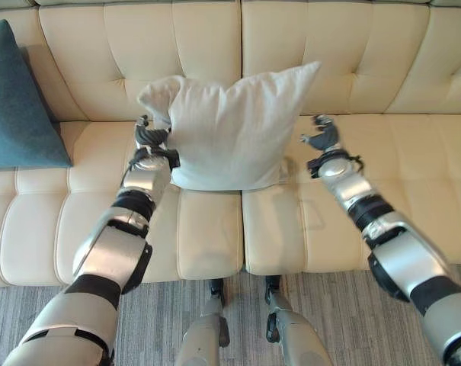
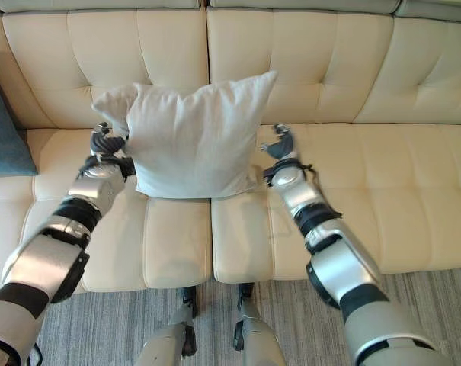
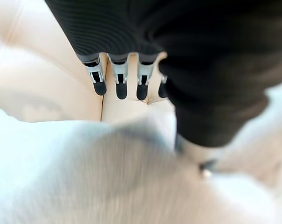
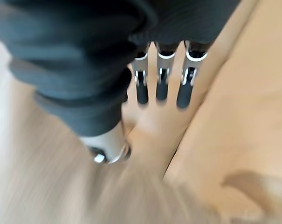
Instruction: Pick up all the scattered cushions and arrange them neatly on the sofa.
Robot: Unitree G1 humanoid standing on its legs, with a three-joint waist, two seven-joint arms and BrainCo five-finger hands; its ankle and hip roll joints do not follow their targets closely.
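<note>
I have the cream sofa [image 1: 382,160] ahead, and the white cushion [image 1: 230,130] stands on its seat against the backrest, resting on its bottom edge between my two sets of fingers. My left hand [image 1: 150,141] touches its side with fingers straight, gripping nothing; my right hand [image 1: 323,137] hangs just off the other side, fingers relaxed. With no hold, I judge the cushion could tip forward; the blue cushion [image 1: 17,107] sits well beyond my left fingers.
</note>
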